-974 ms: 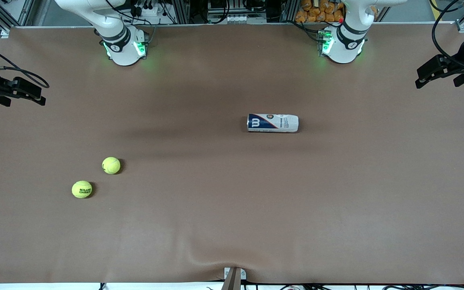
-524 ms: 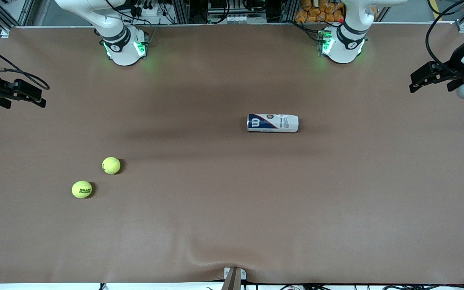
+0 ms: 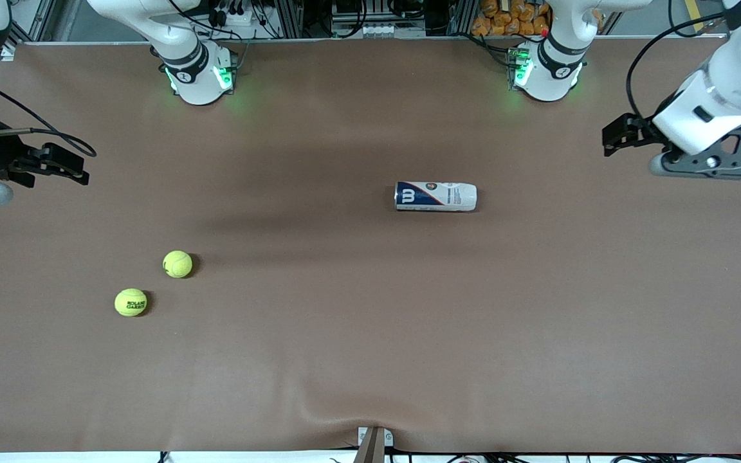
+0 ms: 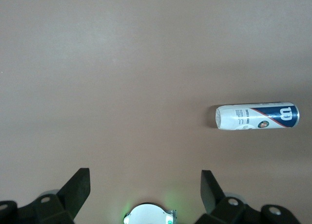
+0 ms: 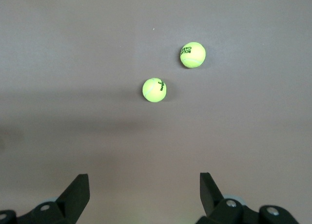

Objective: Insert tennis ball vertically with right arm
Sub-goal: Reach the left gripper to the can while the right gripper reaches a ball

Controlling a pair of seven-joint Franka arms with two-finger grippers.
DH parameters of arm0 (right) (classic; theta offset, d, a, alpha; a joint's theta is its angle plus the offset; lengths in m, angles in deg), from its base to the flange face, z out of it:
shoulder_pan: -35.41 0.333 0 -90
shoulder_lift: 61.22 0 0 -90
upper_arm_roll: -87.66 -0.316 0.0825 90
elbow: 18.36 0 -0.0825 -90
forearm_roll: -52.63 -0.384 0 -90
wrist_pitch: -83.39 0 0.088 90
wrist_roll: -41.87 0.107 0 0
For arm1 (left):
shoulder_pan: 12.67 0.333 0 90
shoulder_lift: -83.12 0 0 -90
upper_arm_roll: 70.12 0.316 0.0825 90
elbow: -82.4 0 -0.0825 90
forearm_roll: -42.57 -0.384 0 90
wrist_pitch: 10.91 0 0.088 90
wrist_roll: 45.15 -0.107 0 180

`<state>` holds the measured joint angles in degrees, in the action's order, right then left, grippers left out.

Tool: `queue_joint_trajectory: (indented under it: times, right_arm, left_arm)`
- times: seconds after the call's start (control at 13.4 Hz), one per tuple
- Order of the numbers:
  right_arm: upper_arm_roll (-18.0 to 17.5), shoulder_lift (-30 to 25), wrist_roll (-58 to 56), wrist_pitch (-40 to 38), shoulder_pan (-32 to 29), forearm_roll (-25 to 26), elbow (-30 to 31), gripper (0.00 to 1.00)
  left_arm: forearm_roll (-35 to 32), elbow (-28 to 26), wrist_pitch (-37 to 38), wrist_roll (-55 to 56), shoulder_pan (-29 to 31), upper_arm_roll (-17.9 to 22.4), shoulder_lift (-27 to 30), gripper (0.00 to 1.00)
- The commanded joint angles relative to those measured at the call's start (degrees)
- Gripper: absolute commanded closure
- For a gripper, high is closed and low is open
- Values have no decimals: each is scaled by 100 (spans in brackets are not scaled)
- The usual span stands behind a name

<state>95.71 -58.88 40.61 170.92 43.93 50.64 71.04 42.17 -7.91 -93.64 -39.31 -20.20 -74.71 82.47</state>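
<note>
On the brown counter (image 3: 370, 334), the printed tennis ball (image 3: 130, 302) lies nearest the front camera, with the second tennis ball (image 3: 177, 263) just beside it and farther back. Both sit below the right claw (image 3: 65, 168), which hangs spread and empty over its end of the counter. The ball can (image 3: 435, 196) lies on its side mid-counter. The left claw (image 3: 621, 134), also spread and empty, hangs over the left arm's end, well apart from the can.

The two big robot arms are white and round, with black rings at the joints. Each round white base (image 3: 198, 80) glows with green lights, the other base (image 3: 547, 76) too. Thin black cables loop along them. The left gripper (image 3: 621, 135) is black on a grey bracket; the right gripper (image 3: 62, 165) is black too
</note>
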Motion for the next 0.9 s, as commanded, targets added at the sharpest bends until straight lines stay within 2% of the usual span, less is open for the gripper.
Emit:
queue_joint_trajectory:
  times: [0.0,0.22,0.6,0.82]
  right_arm:
    - [3,-49,55,45,368,198,-1,0]
    - [3,99,82,45,511,314,7,0]
    - [21,986,29,80,406,314,51,0]
    - [21,1373,29,316,353,305,95,0]
  left_arm:
    - [-21,92,99,-21,-20,-330,-162,0]
    - [-109,118,64,-4,-29,-840,-409,0]
    - [-135,110,-156,-21,-29,-1307,-848,0]
    - [-450,110,-287,-30,-195,-1421,-1112,0]
